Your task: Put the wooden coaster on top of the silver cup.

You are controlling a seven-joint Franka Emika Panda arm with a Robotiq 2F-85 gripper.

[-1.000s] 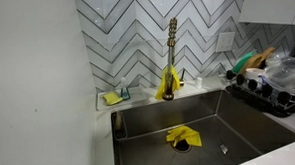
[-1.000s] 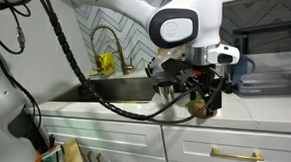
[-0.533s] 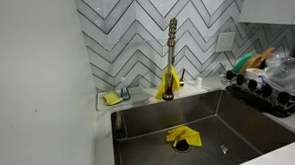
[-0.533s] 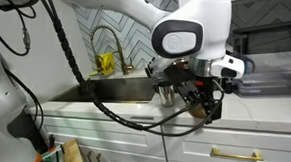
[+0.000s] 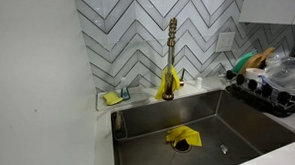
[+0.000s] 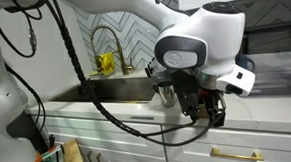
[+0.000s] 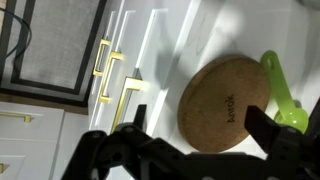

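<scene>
In the wrist view a round cork coaster (image 7: 225,100) lies flat on the white counter (image 7: 170,50). My gripper (image 7: 198,116) is open above it, with one dark finger (image 7: 133,112) at its left edge and the other (image 7: 264,126) at its right edge. In an exterior view the gripper (image 6: 209,108) hangs low over the counter, right of the sink, and hides the coaster. A silver cup (image 6: 166,93) stands just left of the gripper, beside the sink.
A green utensil (image 7: 284,92) lies touching the coaster's right side. White cabinet doors with gold handles (image 7: 104,70) are below the counter edge. The sink (image 5: 200,130) holds a yellow cloth (image 5: 182,137). A gold faucet (image 5: 171,54) and a dish rack (image 5: 272,90) stand nearby.
In the exterior view the arm's wrist has swung right and the gripper has dropped lower toward the counter. The sink view is unchanged.
</scene>
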